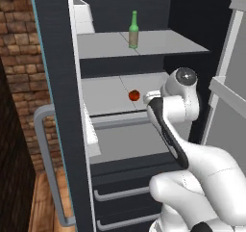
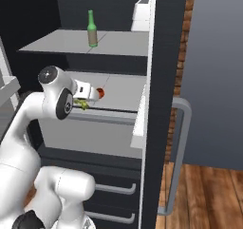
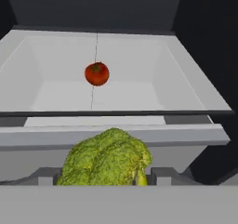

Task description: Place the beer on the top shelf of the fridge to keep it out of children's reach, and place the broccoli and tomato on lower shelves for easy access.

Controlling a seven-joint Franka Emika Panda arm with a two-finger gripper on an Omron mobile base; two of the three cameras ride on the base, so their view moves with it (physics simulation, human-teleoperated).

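Between the pincer (image 3: 106, 177) fingers sits the broccoli (image 3: 108, 159)

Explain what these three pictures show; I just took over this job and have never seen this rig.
The white jointed arm is a robot working at an open dark charcoal fridge. Two pictures come from cameras on its base, behind it to the left and right. The third looks out from its hand.

A slim green glass beer bottle stands on the top grey shelf. A small round red tomato sits on the shelf below.

The end effector is closed on a yellow-green broccoli floret, which it holds just in front of the tomato's shelf. So the broccoli is the one item not yet put away.
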